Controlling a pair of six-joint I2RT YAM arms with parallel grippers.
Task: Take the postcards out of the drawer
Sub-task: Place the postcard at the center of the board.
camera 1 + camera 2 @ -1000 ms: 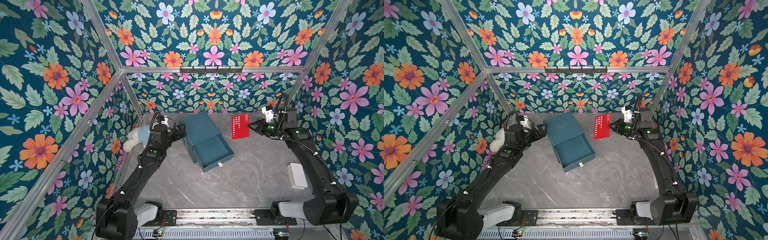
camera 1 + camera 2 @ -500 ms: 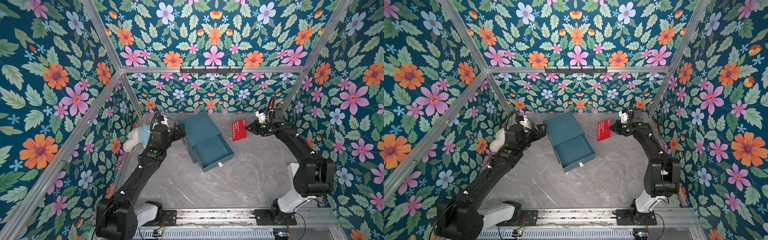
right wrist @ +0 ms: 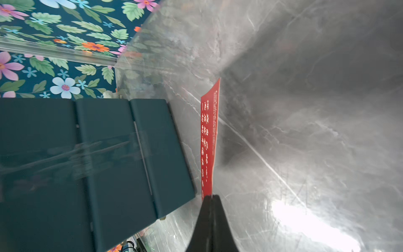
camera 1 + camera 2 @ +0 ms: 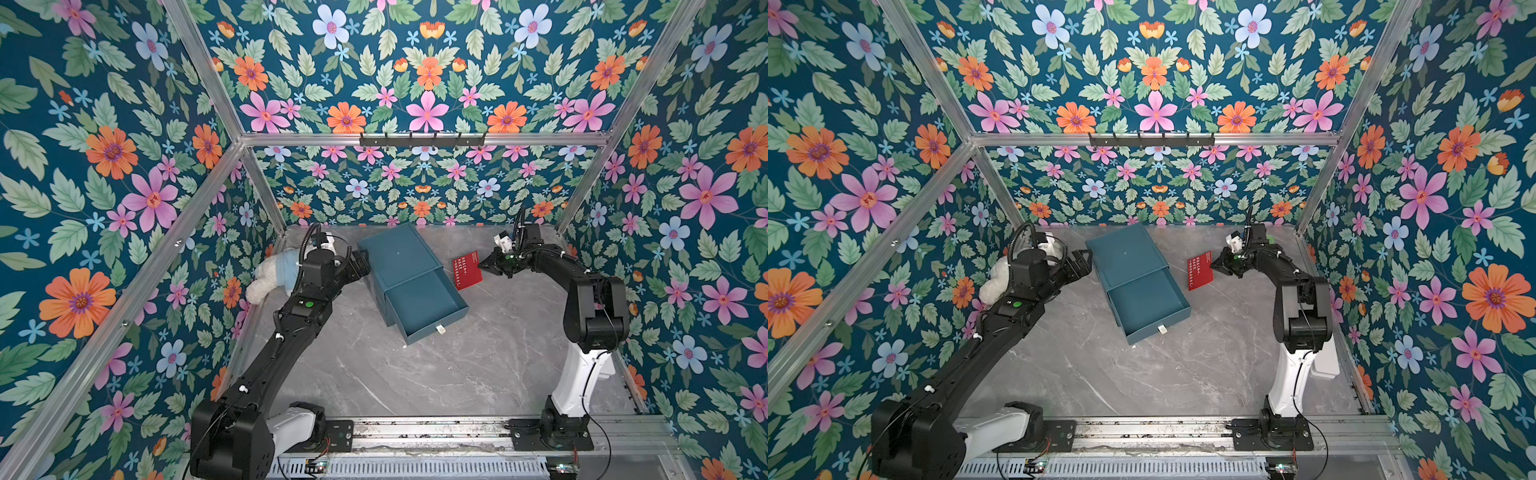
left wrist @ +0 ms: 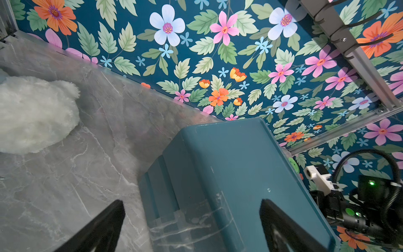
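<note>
"Postcard, the red one with white lettering, where?"

"Out of the drawer. It hangs just beside the right side of the teal cabinet, over the table, pinched at one edge by the right gripper. Both top views agree; the card is tilted there."

"Touching the table?"

"Can't tell. The right wrist view shows the card nearly edge-on, sticking straight out from the fingertips, with the cabinet alongside."

"Right fingers?"

"Pressed together on the card's edge, no gap visible. Gripper clamped."

"Right arm pose?"

"First link upright off the rail, elbow folded, forearm reaching back toward the far wall, and the gripper points across at the cabinet."

"Left arm?"

"Stretched long and low from its base along the left wall. The left gripper is at the cabinet's back left corner."

"Fingers?"

"Spread wide, holding nothing. In the wrist view one sits over the table and the other over the cabinet top. I can't tell whether they make contact."

"Anything else?"

"Plush toy, white and blue, lying by the left wall behind that arm. The drawer is pulled out toward the rail."
</note>
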